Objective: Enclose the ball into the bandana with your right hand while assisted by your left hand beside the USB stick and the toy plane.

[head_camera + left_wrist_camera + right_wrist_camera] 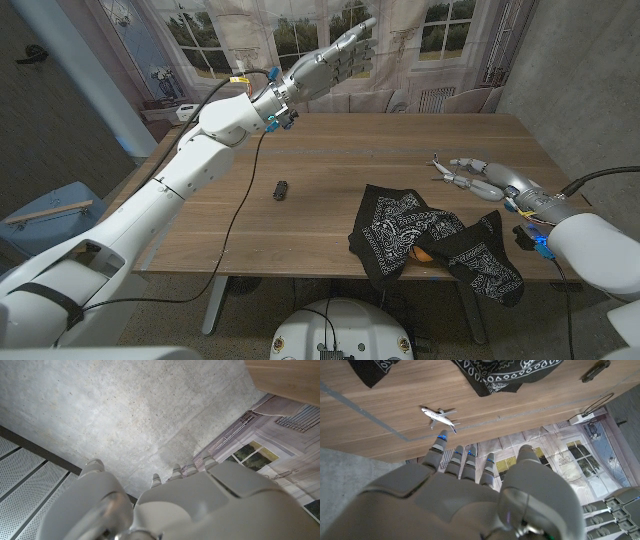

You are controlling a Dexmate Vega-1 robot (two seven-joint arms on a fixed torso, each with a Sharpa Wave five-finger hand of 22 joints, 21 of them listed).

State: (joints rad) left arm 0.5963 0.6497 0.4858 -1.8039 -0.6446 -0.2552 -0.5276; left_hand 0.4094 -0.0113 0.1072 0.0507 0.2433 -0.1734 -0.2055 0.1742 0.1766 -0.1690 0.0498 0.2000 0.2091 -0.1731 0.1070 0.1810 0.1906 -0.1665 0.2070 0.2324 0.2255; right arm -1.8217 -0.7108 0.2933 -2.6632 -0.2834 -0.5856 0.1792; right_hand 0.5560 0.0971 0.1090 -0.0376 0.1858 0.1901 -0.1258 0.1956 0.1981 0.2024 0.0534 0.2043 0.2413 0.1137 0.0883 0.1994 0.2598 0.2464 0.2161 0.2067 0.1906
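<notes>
A black paisley bandana (430,238) lies crumpled near the table's front edge, and a bit of the orange ball (422,254) peeks out from under its folds. The small dark USB stick (282,190) lies to its left. A white toy plane (438,166) sits behind the bandana, just ahead of my right hand (482,181), whose fingers are stretched out and hold nothing. My left hand (335,58) is raised high above the table's far side, fingers spread, holding nothing. The right wrist view shows the toy plane (439,416), bandana (506,375) and USB stick (596,371) beyond my right hand (470,495).
The wooden table (330,150) is bare wood on its far half. A black cable (240,200) hangs from my left arm across the table's left side. A painted window backdrop (300,30) stands behind the table.
</notes>
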